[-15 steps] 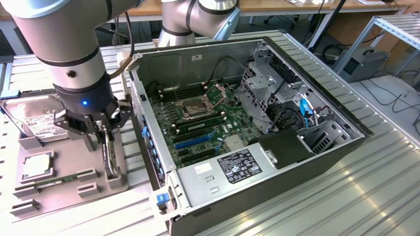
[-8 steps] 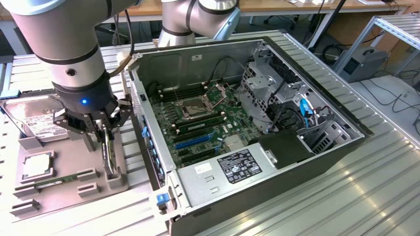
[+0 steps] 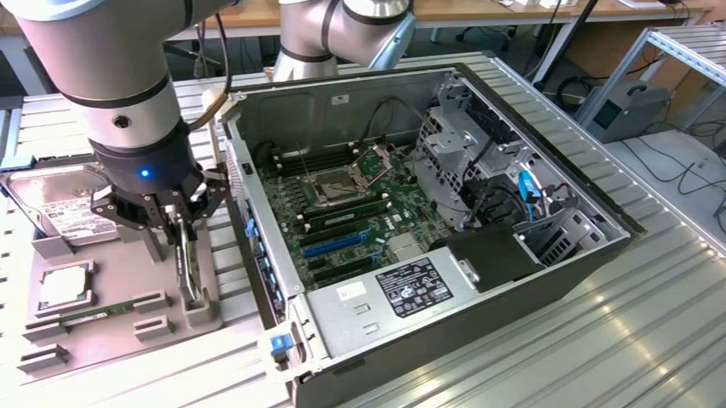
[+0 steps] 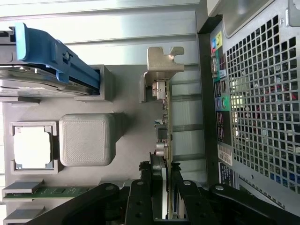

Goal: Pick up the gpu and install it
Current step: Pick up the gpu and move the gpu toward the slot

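Grey tray (image 3: pixel 119 289): gripper (image 4: pixel 162 176) clamps gpu (image 4: pixel 166 117).

Grey arm (image 3: pixel 102 68), black tool (image 3: pixel 179 246), blue light (image 3: pixel 144 174)

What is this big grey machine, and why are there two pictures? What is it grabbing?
It is a robot arm, a grey jointed tube. The black gripper at its end works like a hand with two fingers. One picture comes from a camera standing off to the side. The other comes from a camera on the arm's wrist, looking down past the fingers.

On the ribbed metal table lies an open grey computer case with a green board inside. Beside it, a grey plastic holder keeps spare parts: a silver hard drive, a square silver chip and a narrow green memory stick.

The gripper is pinching the gpu, a thin flat black circuit card with a silvery bracket. The card stands on its edge in the holder.
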You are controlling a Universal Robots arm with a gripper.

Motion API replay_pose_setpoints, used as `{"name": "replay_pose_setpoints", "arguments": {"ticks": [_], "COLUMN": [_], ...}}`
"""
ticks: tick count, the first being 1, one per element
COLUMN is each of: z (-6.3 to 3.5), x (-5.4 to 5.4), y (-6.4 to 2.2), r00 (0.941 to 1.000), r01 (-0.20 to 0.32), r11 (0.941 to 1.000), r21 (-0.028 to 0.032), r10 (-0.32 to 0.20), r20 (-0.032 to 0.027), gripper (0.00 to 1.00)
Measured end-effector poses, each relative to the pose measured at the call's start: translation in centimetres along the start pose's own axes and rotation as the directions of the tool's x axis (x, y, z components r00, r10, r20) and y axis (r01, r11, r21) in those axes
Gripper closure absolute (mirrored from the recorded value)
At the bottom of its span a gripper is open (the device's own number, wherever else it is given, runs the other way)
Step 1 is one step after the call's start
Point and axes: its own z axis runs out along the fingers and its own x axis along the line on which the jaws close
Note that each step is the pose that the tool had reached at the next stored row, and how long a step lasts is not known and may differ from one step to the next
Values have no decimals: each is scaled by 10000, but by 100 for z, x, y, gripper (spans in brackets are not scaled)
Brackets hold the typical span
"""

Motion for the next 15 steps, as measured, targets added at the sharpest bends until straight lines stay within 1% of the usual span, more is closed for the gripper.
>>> {"name": "replay_pose_setpoints", "arguments": {"ticks": [15], "z": [-47], "x": [-1], "y": [2], "r00": [10000], "r01": [0], "r11": [10000], "r21": [0], "r10": [0], "r20": [0], "gripper": [73]}}
